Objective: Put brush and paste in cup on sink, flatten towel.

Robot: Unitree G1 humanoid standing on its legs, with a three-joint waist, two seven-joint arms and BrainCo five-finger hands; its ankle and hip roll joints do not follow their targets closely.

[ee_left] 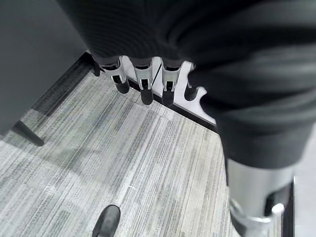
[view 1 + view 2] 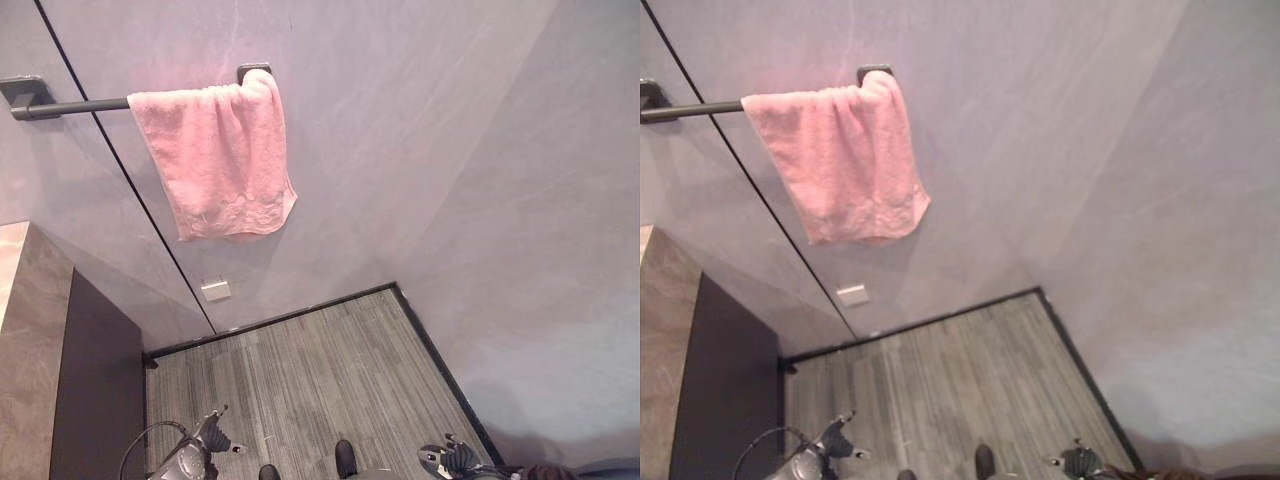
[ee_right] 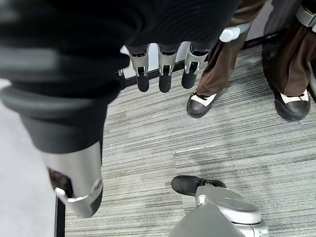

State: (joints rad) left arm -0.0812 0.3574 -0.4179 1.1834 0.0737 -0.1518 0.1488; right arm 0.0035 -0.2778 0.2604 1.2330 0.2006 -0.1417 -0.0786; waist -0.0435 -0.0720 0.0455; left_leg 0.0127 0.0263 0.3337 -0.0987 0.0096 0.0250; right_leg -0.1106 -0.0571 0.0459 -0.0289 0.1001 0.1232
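your towel (image 2: 222, 160) hangs bunched at the right end of the wall rail (image 2: 70, 105), draped unevenly with its lower edge slanted. your left hand (image 1: 143, 81) hangs low over the grey floor (image 2: 310, 380) beside the dark cabinet (image 2: 95, 390), fingers straight and relaxed, holding nothing. your right hand (image 3: 163, 74) hangs low likewise, fingers relaxed and empty. a person's shoes (image 3: 291, 103) stand on the floor near your right hand.

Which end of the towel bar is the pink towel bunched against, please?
The pink towel hangs bunched against the bar's right-hand bracket, its top edge crumpled there. The left-hand bracket stands clear, with bare bar between it and the towel.
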